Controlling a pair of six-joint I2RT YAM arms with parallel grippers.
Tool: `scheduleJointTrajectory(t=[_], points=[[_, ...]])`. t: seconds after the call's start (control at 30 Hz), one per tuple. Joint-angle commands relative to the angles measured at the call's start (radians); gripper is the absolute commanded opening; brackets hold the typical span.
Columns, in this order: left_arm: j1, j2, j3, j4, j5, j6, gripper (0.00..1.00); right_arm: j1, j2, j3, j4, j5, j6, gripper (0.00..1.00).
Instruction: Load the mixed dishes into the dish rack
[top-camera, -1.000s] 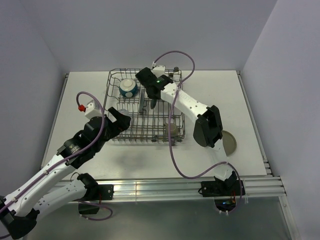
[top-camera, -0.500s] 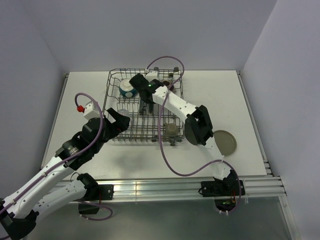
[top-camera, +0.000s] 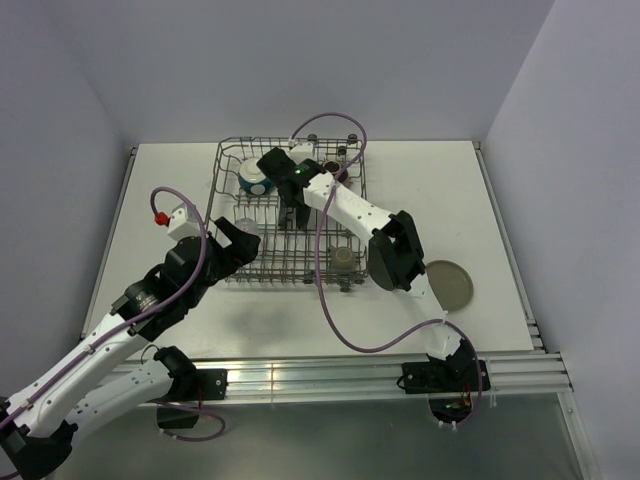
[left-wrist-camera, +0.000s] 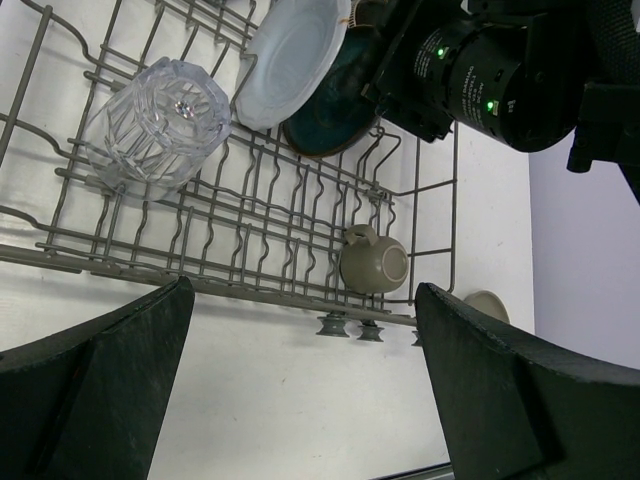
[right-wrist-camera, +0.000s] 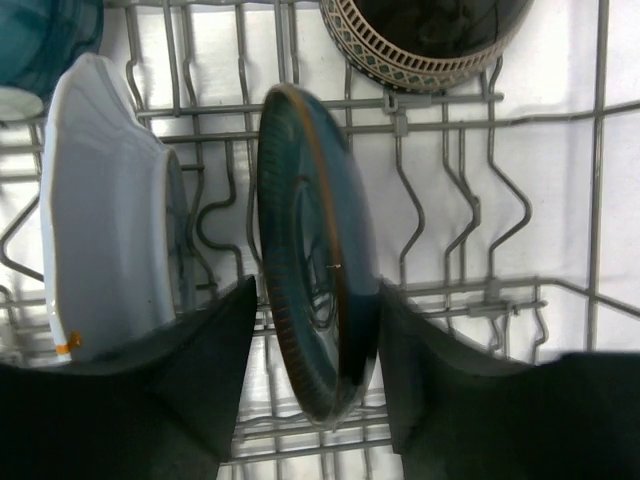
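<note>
Right end effector (right-wrist-camera: 315, 300) sits low inside the dish rack (left-wrist-camera: 455, 200), one finger on each side of the teal plate (right-wrist-camera: 310, 250). That plate stands on edge btwn the tines, just beside the pale-blue plate (right-wrist-camera: 110, 200), which is racked the same way. Both fingers lie v. close to the teal plate's faces. They are opening to let it go. Left end effector (left-wrist-camera: 300, 290) hangs by the rack's near-left side w/ fingers spread wide & nothing btwn them.

Also in the rack:
- dark brown bowl (right-wrist-camera: 430, 30), toward the far side
- teal bowl (top-camera: 256, 176), far-left corner
- clear glass (left-wrist-camera: 155, 125), near the left side
- olive-grey mug (left-wrist-camera: 372, 265), near-right corner

The beige plate (top-camera: 455, 285) lies flat on the bench (top-camera: 150, 180), right of the rack & well apart from it.

We judge the step in hand to be seating the teal plate in its slot. Next move, as we see it: spread the fingers fully, then lift straight up so neither finger drags the plate or knocks its pale-blue neighbour. After that, swing right for the beige plate, prob. the last dish outside. Lying flat on the bench, it'll need a grip at the rim.
</note>
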Motion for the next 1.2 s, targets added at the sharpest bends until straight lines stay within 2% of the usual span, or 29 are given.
scheduleJointTrajectory(t=[0.0,0.03,0.07,0.17,0.27,0.43,0.57,0.67,0.73,0.77,0.8,0.83,0.9,0.97,1.1,1.17], points=[[0.004,-0.021,-0.005,0.011,0.005,0.010,0.99,0.013,-0.036,0.018,0.028,0.017,0.011,0.60],[0.004,-0.021,-0.005,0.009,0.010,0.008,0.99,0.013,-0.042,0.006,0.028,0.008,0.013,0.70],[0.004,-0.021,-0.004,0.011,0.011,0.007,0.99,0.013,-0.051,-0.001,0.032,0.006,0.014,0.87],[0.004,-0.016,0.009,0.000,0.025,0.005,0.99,0.013,-0.091,-0.026,0.031,0.012,0.022,1.00],[0.004,-0.007,0.022,0.000,0.057,0.005,0.99,0.013,-0.162,-0.069,0.029,0.018,0.030,1.00],[-0.025,0.048,0.061,0.026,0.122,0.013,0.99,0.010,-0.370,-0.179,0.029,0.081,0.037,1.00],[-0.153,0.129,0.119,0.048,0.090,0.001,0.99,-0.010,-0.574,-0.277,-0.011,0.158,0.048,1.00],[-0.337,0.234,0.200,0.069,0.030,-0.031,0.98,-0.054,-0.735,-0.426,-0.015,0.169,0.057,1.00],[-0.394,0.326,0.231,0.083,-0.001,-0.053,0.98,-0.100,-0.822,-0.577,-0.005,0.105,0.066,1.00],[-0.414,0.355,0.251,0.120,0.010,-0.058,0.98,-0.157,-0.922,-0.645,0.011,0.075,0.066,1.00],[-0.446,0.410,0.259,0.141,0.020,-0.062,0.98,-0.191,-0.970,-0.781,0.055,0.039,0.065,1.00],[-0.463,0.436,0.266,0.158,0.025,-0.076,0.97,-0.223,-1.020,-0.846,0.081,-0.044,0.065,0.99],[-0.506,0.505,0.294,0.198,0.022,-0.084,0.97,-0.310,-1.148,-1.033,0.147,-0.103,0.057,0.98],[-0.537,0.548,0.337,0.209,0.014,-0.088,0.96,-0.352,-1.227,-1.126,0.172,-0.135,0.045,0.96],[-0.583,0.654,0.418,0.194,-0.009,-0.084,0.96,-0.412,-1.268,-1.319,0.169,-0.121,0.043,0.92],[-0.598,0.680,0.443,0.194,-0.015,-0.079,0.96,-0.415,-1.260,-1.364,0.175,-0.124,0.056,0.88]])
